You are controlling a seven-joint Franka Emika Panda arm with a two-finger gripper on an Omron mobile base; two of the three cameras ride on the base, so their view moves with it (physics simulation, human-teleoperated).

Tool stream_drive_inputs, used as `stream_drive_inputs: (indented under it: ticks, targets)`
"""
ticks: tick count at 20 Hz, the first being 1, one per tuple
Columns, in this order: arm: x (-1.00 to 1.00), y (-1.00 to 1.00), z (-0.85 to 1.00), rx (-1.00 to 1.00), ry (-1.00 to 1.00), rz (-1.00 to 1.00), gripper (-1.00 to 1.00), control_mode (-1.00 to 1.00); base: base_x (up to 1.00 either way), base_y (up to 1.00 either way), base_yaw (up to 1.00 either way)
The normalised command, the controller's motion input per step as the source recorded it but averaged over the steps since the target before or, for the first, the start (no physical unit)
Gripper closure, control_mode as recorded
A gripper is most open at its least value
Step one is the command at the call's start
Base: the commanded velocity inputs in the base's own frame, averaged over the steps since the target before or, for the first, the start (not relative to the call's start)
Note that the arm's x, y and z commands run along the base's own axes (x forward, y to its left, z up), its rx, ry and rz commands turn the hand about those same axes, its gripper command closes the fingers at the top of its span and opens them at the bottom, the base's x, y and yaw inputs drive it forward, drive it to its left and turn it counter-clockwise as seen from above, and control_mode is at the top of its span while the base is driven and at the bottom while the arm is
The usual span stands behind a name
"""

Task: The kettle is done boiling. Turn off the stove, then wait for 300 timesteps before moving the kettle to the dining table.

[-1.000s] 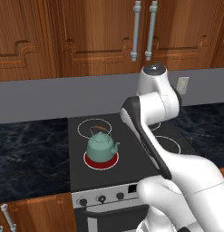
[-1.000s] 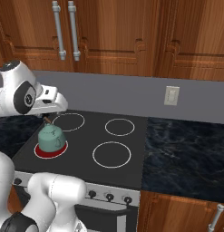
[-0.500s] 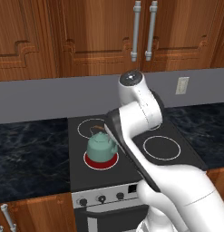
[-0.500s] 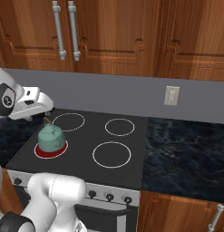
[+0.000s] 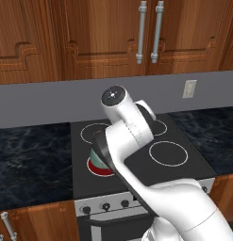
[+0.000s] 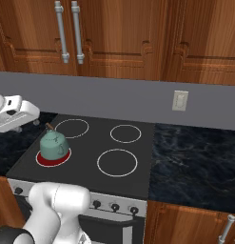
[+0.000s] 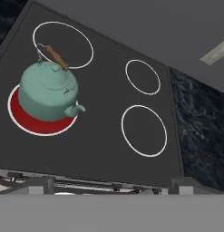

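Kettle [image 7: 49, 92] sits on the front-left burner [image 6: 53, 158], glowing red, so the stove [image 6: 119, 157] is on. Tool [image 6: 16, 114] hangs high above the stove, jaws wide apart, nothing held. Step: turn off. Judgement: drop to the front-panel knobs [image 6: 115, 208], pick the knob for that burner, pinch squarely, twist until the red fades.

No legible text, label, brand, number or sign is found in any view. The stove [image 6: 90, 152] front panel and its knobs carry no markings that can be read. The kettle [image 7: 47, 90] body shows faint dark marks, too small to be read as characters. The wall outlet plate [image 6: 180, 100] is blank.
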Motion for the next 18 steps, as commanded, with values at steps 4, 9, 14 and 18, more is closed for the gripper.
stream_drive_inputs:
  ticks: [4, 9, 14, 18]
  targets:
    - [-0.19, 0.27, -0.09, -0.09, 0.00, 0.00, -1.00, -1.00, 0.00, 0.00, 0.00]
    - [-0.23, 0.24, -0.18, -0.09, -0.02, 0.01, -1.00, -1.00, 0.00, 0.00, 0.00]
    - [-0.32, 0.15, -0.29, -0.07, -0.07, 0.02, -1.00, -1.00, 0.00, 0.00, 0.00]
    - [-0.35, 0.15, -0.32, -0.06, -0.06, 0.03, -1.00, -1.00, 0.00, 0.00, 0.00]
